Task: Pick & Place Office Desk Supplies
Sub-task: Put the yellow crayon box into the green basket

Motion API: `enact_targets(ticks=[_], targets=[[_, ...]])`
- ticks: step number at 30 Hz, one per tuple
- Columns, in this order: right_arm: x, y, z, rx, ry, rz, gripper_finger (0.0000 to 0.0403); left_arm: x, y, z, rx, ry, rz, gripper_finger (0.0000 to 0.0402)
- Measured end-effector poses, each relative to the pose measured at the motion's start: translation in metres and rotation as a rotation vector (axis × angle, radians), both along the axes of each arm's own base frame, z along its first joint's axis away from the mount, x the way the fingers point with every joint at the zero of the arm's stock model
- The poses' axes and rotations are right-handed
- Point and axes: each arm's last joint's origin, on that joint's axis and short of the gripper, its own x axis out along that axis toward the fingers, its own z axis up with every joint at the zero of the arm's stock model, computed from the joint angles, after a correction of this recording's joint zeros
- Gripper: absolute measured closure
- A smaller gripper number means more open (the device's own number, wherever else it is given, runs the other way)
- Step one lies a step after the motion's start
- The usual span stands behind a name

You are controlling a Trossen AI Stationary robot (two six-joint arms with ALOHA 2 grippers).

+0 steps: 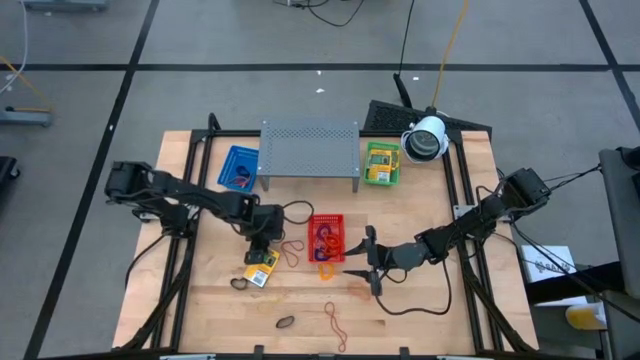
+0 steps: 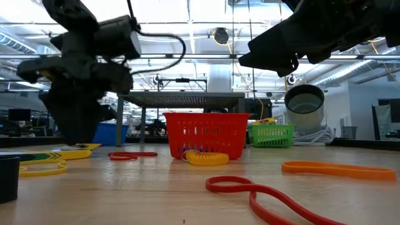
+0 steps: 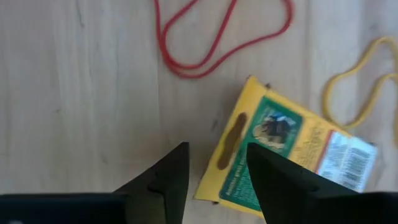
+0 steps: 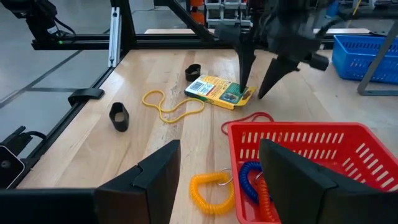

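Several supplies are already sitting in containers, by the look of it: the red plastic mesh basket (image 1: 327, 238) near the table's middle is holding coiled and looped bands, the small blue mesh basket (image 1: 238, 167) beside the grey perforated metal rack (image 1: 309, 148) has something dark in it, and the green mesh basket (image 1: 381, 163) on the rack's other side is carrying a yellow-and-green packet. Much is still lying loose on the pale wooden tabletop (image 1: 420, 320) — I judge the sorting well short of done.

The left gripper (image 3: 214, 177) is hanging point-down over the flat, glossy yellow-and-green rectangular packet (image 3: 287, 155), its two dark fingers spread, unclenched and holding nothing, with the packet's near edge showing between their tips. A thin red rubber-band loop (image 3: 211, 34) is lying just beyond the packet, and a limp yellow band loop (image 3: 354, 84) is curling beside it.

The right gripper (image 1: 368, 258) is waiting just beside the red basket, fingers apart and empty. A springy yellow coil ring (image 4: 211, 191) is resting against the basket's foot. Further out, a stubby black band (image 4: 119, 116) is standing on edge, and a long orange-red band (image 1: 333, 322) is trailing near the table's front edge — all thin, floppy things that will likely be awkward to pinch.
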Motion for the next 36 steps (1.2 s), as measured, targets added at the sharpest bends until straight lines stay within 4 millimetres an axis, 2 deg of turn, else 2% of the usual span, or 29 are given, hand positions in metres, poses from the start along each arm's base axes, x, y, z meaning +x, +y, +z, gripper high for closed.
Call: enact_targets(ticks=[8, 13, 16, 18, 23, 29, 36], targets=[[0.000, 0.000, 0.000, 0.000, 0.000, -0.001, 0.0195, 0.002, 0.000, -0.006, -0.006, 0.031, 0.011, 0.0265], [0.000, 0.000, 0.000, 0.000, 0.000, -0.002, 0.0195, 0.002, -0.001, -0.007, -0.019, 0.033, 0.000, 0.0341], [0.000, 0.000, 0.000, 0.000, -0.001, -0.003, 0.0195, 0.005, 0.000, -0.007, -0.032, 0.028, 0.113, 0.0390], [0.000, 0.000, 0.000, 0.002, -0.005, -0.003, 0.0195, 0.010, -0.002, -0.007, -0.043, -0.004, 0.157, 0.0392], [0.000, 0.000, 0.001, 0.004, -0.007, -0.003, 0.0195, 0.017, -0.005, 0.000, -0.063, -0.061, 0.138, 0.0397], [0.000, 0.000, 0.001, 0.007, -0.008, -0.003, 0.0195, 0.015, -0.007, 0.028, -0.055, -0.065, 0.129, 0.0398], [0.002, -0.001, 0.007, 0.091, -0.061, -0.029, 0.0195, 0.006, -0.010, 0.082, -0.006, -0.158, 0.129, 0.0399]])
